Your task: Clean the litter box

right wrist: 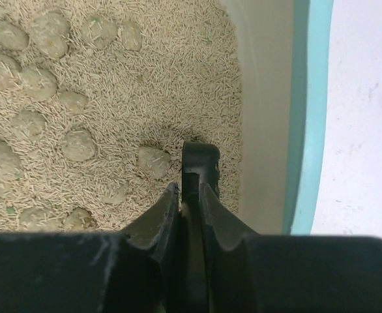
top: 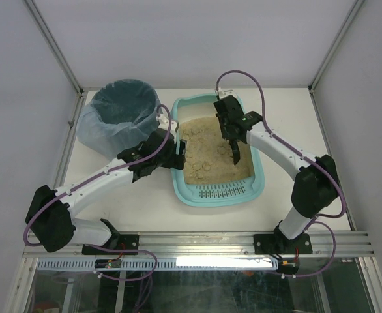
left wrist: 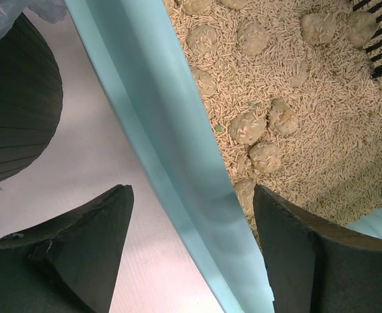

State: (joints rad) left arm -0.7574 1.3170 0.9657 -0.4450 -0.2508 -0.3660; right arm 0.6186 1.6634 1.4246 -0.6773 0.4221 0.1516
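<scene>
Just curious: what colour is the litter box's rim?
Light teal; the litter box rim shows best in the left wrist view.

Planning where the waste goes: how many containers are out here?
2: the litter box in the middle, and the bag-lined bin just left of it, toward the far side. None looks hidden.

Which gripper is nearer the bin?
Left. The left gripper straddles the rim of the litter box, beside the bin; the right gripper, holding a scoop, is over the litter, farther off.
</scene>
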